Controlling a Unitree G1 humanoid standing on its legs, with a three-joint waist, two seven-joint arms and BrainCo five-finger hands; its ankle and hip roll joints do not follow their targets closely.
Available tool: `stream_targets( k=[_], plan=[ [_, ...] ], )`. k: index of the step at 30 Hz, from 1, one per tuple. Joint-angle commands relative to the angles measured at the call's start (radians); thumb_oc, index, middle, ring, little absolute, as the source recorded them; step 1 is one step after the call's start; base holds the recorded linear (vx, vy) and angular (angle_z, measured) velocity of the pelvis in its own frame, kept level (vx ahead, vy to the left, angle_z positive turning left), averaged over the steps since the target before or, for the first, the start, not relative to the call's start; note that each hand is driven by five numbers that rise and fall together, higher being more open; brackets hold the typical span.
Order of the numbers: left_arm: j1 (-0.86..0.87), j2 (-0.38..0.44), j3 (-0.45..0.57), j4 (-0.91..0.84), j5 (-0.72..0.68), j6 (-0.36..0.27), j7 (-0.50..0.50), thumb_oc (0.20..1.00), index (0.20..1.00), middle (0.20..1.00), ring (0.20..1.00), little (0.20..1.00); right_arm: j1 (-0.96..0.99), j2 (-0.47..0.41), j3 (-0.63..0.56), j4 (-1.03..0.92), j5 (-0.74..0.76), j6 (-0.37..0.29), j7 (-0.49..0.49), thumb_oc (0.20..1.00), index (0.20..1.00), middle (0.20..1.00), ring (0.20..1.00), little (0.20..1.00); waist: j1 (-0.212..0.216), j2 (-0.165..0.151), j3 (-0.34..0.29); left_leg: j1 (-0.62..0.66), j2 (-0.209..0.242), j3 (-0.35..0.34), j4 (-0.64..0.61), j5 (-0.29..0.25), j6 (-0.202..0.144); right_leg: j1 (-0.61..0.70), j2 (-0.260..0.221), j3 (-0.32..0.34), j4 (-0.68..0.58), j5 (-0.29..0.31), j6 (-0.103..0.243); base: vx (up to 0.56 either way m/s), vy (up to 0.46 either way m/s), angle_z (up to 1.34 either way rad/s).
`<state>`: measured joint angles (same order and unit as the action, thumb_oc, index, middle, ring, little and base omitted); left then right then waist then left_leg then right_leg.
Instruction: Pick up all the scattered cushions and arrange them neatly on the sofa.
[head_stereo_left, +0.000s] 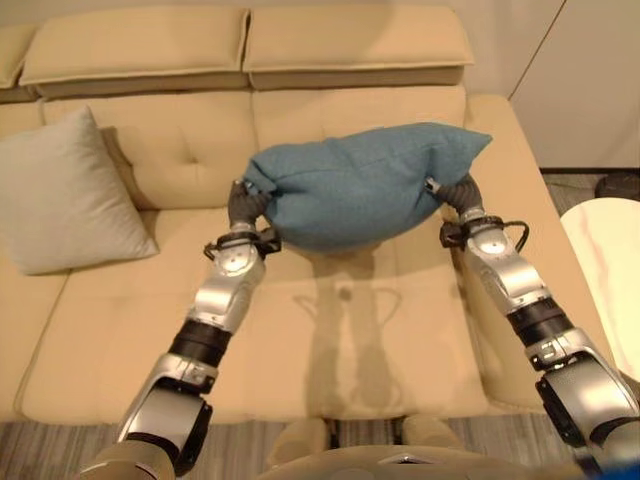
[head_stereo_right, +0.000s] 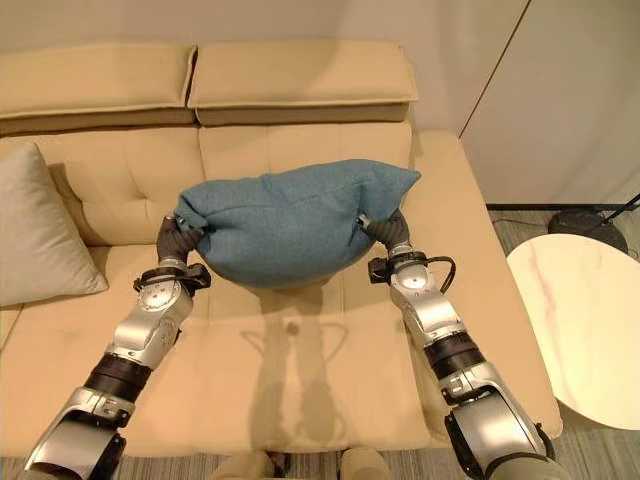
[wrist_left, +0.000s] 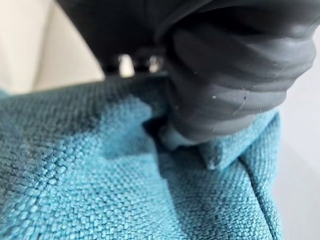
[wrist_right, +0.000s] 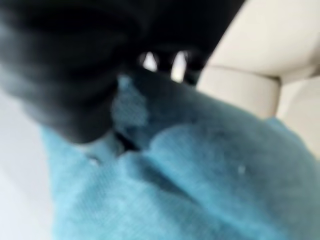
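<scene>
While the blue cushion hangs above the seat of the beige sofa, clear of the upholstery, a grey cushion leans upright against the backrest on the robot's left, well apart from it. Two flat headrest pads lie along the top of the sofa back. On the right, beside the sofa's arm, stands a round white table with a marbled top, and a dark round base sits on the floor past it near the pale wall. Striped grey flooring shows in front of the sofa. Nothing lies on the seat between the blue cushion and the backrest.

Both arms reach forward and bend inward, so the cushion is carried between them. The left hand is pressed into the cushion's left end, with its dark ribbed cover against the fabric; in the left wrist view the cloth bunches around it, and a little of the fingers shows past the cover, but whether they are curled or straight cannot be told. The right hand meets the cushion's right end the same way, the cloth dented beside it, and its finger state cannot be told either.
</scene>
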<state>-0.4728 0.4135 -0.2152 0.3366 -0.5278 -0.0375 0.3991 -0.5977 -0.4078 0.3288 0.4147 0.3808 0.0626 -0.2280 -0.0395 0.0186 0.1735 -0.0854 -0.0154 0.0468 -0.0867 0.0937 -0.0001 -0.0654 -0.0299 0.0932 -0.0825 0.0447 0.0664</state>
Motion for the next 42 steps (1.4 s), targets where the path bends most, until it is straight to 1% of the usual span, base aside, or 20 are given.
stream_targets(
  k=[1, 4, 5, 6, 8, 9, 13, 15, 18, 19, 20, 21, 22, 24, 26, 28, 30, 32, 37, 42],
  plan=[
    [-0.159, 0.029, -0.043, -0.026, -0.007, -0.137, -0.014, 0.200, 0.200, 0.200, 0.200, 0.200, -0.144, 0.085, 0.046, -0.061, 0.030, -0.097, 0.014, 0.200, 0.200, 0.200, 0.200, 0.200, 0.014, -0.075, -0.011, -0.026, 0.012, 0.026, 0.082, -0.098, -0.044, -0.039, -0.095, -0.013, 0.035, 0.018, 0.094, -0.08, -0.012, 0.04],
    [-0.174, 0.027, -0.045, -0.003, -0.014, -0.141, -0.003, 0.200, 0.200, 0.200, 0.200, 0.200, -0.155, 0.087, 0.050, -0.053, 0.031, -0.098, 0.008, 0.200, 0.200, 0.200, 0.200, 0.200, 0.013, -0.072, 0.005, -0.053, 0.009, 0.020, 0.087, -0.091, -0.045, -0.067, -0.093, -0.017, 0.043, 0.021, 0.091, -0.10, -0.011, 0.04],
    [-0.192, 0.028, -0.053, 0.021, -0.013, -0.144, 0.003, 0.200, 0.200, 0.200, 0.200, 0.200, -0.166, 0.087, 0.056, -0.043, 0.028, -0.100, 0.004, 0.200, 0.200, 0.200, 0.200, 0.200, 0.011, -0.070, 0.021, -0.077, 0.009, 0.017, 0.091, -0.086, -0.046, -0.095, -0.093, -0.022, 0.052, 0.025, 0.090, -0.07, -0.003, 0.07],
    [-0.194, 0.028, -0.053, 0.022, -0.013, -0.145, 0.002, 0.200, 0.200, 0.200, 0.200, 0.200, -0.167, 0.087, 0.056, -0.043, 0.028, -0.100, 0.004, 0.200, 0.200, 0.200, 0.200, 0.200, 0.011, -0.070, 0.019, -0.081, 0.009, 0.017, 0.093, -0.086, -0.046, -0.098, -0.093, -0.022, 0.054, 0.025, 0.090, -0.10, -0.007, 0.08],
    [-0.211, 0.030, -0.062, 0.053, -0.009, -0.145, 0.016, 0.200, 0.200, 0.200, 0.200, 0.200, -0.176, 0.090, 0.058, -0.027, 0.029, -0.106, -0.005, 0.200, 0.200, 0.200, 0.200, 0.200, 0.007, -0.070, 0.038, -0.114, 0.010, 0.015, 0.104, -0.081, -0.047, -0.137, -0.092, -0.021, 0.069, 0.031, 0.090, -0.11, -0.004, 0.07],
    [-0.232, 0.038, -0.066, 0.076, 0.000, -0.146, 0.024, 0.200, 0.200, 0.200, 0.200, 0.200, -0.186, 0.092, 0.059, -0.010, 0.031, -0.107, -0.013, 0.200, 0.200, 0.200, 0.200, 0.200, 0.007, -0.069, 0.051, -0.152, 0.010, 0.016, 0.116, -0.074, -0.047, -0.179, -0.092, -0.020, 0.082, 0.039, 0.091, -0.10, 0.000, 0.04],
    [-0.275, 0.058, -0.075, 0.156, 0.012, -0.141, 0.041, 0.200, 0.200, 0.200, 0.200, 0.200, -0.208, 0.093, 0.060, 0.039, 0.034, -0.109, -0.029, 0.200, 0.200, 0.200, 0.200, 0.200, 0.002, -0.071, 0.056, -0.222, 0.011, 0.015, 0.129, -0.059, -0.049, -0.248, -0.092, -0.018, 0.090, 0.058, 0.093, -0.04, 0.000, -0.03],
    [-0.289, 0.066, -0.079, 0.170, 0.016, -0.141, 0.046, 0.200, 0.200, 0.200, 0.200, 0.200, -0.219, 0.093, 0.063, 0.051, 0.034, -0.109, -0.033, 0.200, 0.200, 0.200, 0.200, 0.200, 0.002, -0.074, 0.058, -0.236, 0.011, 0.014, 0.130, -0.056, -0.049, -0.258, -0.092, -0.018, 0.089, 0.062, 0.095, 0.00, 0.001, -0.02],
    [-0.353, 0.109, -0.085, 0.224, 0.029, -0.136, 0.055, 0.200, 0.200, 0.200, 0.200, 0.200, -0.271, 0.079, 0.082, 0.096, 0.022, -0.106, -0.042, 0.200, 0.200, 0.200, 0.200, 0.200, 0.005, -0.080, 0.065, -0.260, 0.011, 0.007, 0.130, -0.049, -0.052, -0.277, -0.092, -0.019, 0.086, 0.070, 0.094, 0.00, 0.000, 0.00],
    [-0.355, 0.109, -0.085, 0.225, 0.028, -0.137, 0.054, 0.200, 0.200, 0.200, 0.200, 0.200, -0.273, 0.079, 0.081, 0.098, 0.022, -0.106, -0.042, 0.200, 0.200, 0.200, 0.200, 0.200, 0.005, -0.080, 0.065, -0.261, 0.011, 0.006, 0.130, -0.049, -0.052, -0.278, -0.092, -0.020, 0.086, 0.070, 0.094, 0.03, -0.015, 0.02],
    [-0.409, 0.137, -0.090, 0.276, 0.039, -0.134, 0.076, 0.815, 0.815, 0.815, 0.815, 0.815, -0.323, 0.067, 0.100, 0.129, 0.013, -0.108, -0.054, 0.454, 0.454, 0.454, 0.454, 0.454, 0.009, -0.082, 0.072, -0.268, 0.011, 0.000, 0.134, -0.051, -0.055, -0.280, -0.093, -0.024, 0.086, 0.070, 0.092, 0.00, 0.000, 0.00],
    [-0.411, 0.138, -0.090, 0.278, 0.038, -0.134, 0.075, 1.000, 1.000, 1.000, 1.000, 1.000, -0.325, 0.067, 0.100, 0.130, 0.013, -0.108, -0.054, 0.454, 0.454, 0.454, 0.454, 0.454, 0.008, -0.083, 0.071, -0.273, 0.010, 0.000, 0.133, -0.046, -0.055, -0.285, -0.093, -0.023, 0.085, 0.074, 0.092, 0.00, 0.000, 0.00],
    [-0.441, 0.150, -0.097, 0.309, 0.035, -0.134, 0.079, 1.000, 1.000, 1.000, 1.000, 1.000, -0.354, 0.063, 0.112, 0.149, 0.011, -0.108, -0.061, 1.000, 1.000, 1.000, 1.000, 1.000, 0.009, -0.084, 0.074, -0.272, 0.011, -0.001, 0.134, -0.050, -0.056, -0.284, -0.091, -0.024, 0.085, 0.072, 0.092, 0.00, 0.000, 0.00],
    [-0.531, 0.204, -0.116, 0.354, 0.050, -0.131, 0.099, 1.000, 1.000, 1.000, 1.000, 1.000, -0.449, 0.046, 0.142, 0.213, -0.001, -0.104, -0.077, 1.000, 1.000, 1.000, 1.000, 1.000, 0.019, -0.087, 0.084, -0.288, 0.012, -0.012, 0.140, -0.048, -0.059, -0.294, -0.091, -0.026, 0.084, 0.076, 0.091, 0.00, 0.000, 0.00],
    [-0.557, 0.218, -0.121, 0.366, 0.051, -0.131, 0.100, 1.000, 1.000, 1.000, 1.000, 1.000, -0.477, 0.041, 0.152, 0.225, -0.004, -0.103, -0.080, 1.000, 1.000, 1.000, 1.000, 1.000, 0.022, -0.088, 0.087, -0.297, 0.011, -0.016, 0.142, -0.042, -0.060, -0.298, -0.092, -0.027, 0.082, 0.079, 0.090, 0.01, -0.017, 0.13],
    [-0.638, 0.260, -0.153, 0.409, 0.053, -0.130, 0.103, 1.000, 1.000, 1.000, 1.000, 1.000, -0.549, 0.051, 0.173, 0.289, 0.022, -0.107, -0.085, 1.000, 1.000, 1.000, 1.000, 1.000, 0.049, -0.090, 0.097, -0.318, 0.007, -0.050, 0.149, -0.040, -0.059, -0.307, -0.088, -0.034, 0.077, 0.080, 0.086, 0.03, -0.045, 0.17],
    [-0.659, 0.272, -0.165, 0.424, 0.054, -0.126, 0.098, 1.000, 1.000, 1.000, 1.000, 1.000, -0.570, 0.051, 0.186, 0.302, 0.026, -0.103, -0.079, 1.000, 1.000, 1.000, 1.000, 1.000, 0.054, -0.092, 0.097, -0.321, 0.007, -0.057, 0.147, -0.040, -0.058, -0.308, -0.087, -0.033, 0.077, 0.080, 0.086, 0.01, -0.026, 0.09],
    [-0.709, 0.283, -0.193, 0.479, 0.052, -0.121, 0.091, 1.000, 1.000, 1.000, 1.000, 1.000, -0.623, 0.045, 0.222, 0.333, 0.029, -0.100, -0.065, 1.000, 1.000, 1.000, 1.000, 1.000, 0.064, -0.093, 0.099, -0.324, 0.004, -0.070, 0.141, -0.035, -0.058, -0.311, -0.089, -0.038, 0.079, 0.079, 0.085, 0.02, 0.003, 0.07],
    [-0.757, 0.300, -0.209, 0.532, 0.048, -0.119, 0.084, 1.000, 1.000, 1.000, 1.000, 1.000, -0.675, 0.025, 0.243, 0.382, 0.036, -0.101, -0.060, 1.000, 1.000, 1.000, 1.000, 1.000, 0.075, -0.093, 0.106, -0.327, 0.003, -0.080, 0.138, -0.031, -0.060, -0.310, -0.091, -0.042, 0.076, 0.076, 0.085, 0.01, 0.003, 0.01],
    [-0.813, 0.372, -0.239, 0.601, 0.042, -0.124, 0.052, 1.000, 1.000, 1.000, 1.000, 1.000, -0.728, -0.045, 0.275, 0.500, 0.052, -0.090, -0.038, 1.000, 1.000, 1.000, 1.000, 1.000, 0.089, -0.100, 0.107, -0.327, 0.000, -0.086, 0.135, -0.034, -0.065, -0.302, -0.089, -0.047, 0.050, 0.085, 0.088, 0.02, -0.008, 0.07]
  ],
)
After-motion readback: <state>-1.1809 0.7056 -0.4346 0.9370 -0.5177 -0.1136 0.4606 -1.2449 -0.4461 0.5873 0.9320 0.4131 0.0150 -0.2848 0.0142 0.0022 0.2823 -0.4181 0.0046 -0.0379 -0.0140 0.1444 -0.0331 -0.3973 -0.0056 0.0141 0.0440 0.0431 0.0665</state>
